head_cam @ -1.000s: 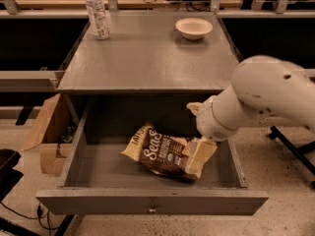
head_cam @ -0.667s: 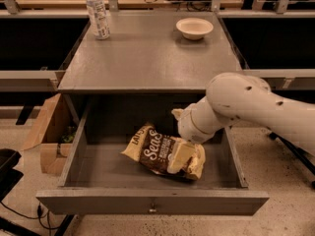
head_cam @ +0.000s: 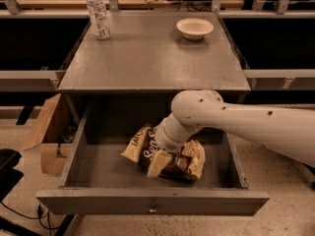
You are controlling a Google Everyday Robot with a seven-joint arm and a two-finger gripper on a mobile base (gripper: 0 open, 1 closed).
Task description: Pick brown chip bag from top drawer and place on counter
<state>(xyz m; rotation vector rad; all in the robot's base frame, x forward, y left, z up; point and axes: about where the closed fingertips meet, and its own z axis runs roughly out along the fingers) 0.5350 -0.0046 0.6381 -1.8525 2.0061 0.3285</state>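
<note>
Gripper (head_cam: 161, 162) touching bag (head_cam: 139, 147) lying mid-drawer (head_cam: 152, 200); it is mostly open, cannot tell whether closing. Arm (head_cam: 246, 124) reaching in from right, angling down under counter (head_cam: 152, 58).

Pincer (head_cam: 160, 163) at brown chip bag (head_cam: 193, 159) in top drawer (head_cam: 152, 201)

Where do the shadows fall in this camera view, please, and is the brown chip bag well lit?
Camera view: the counter is evenly lit, with soft shadows beside the bowl and water bottle; the back of the top drawer is dark under the counter; the brown chip bag is dimly lit, with the gripper down on it inside the drawer.
</note>
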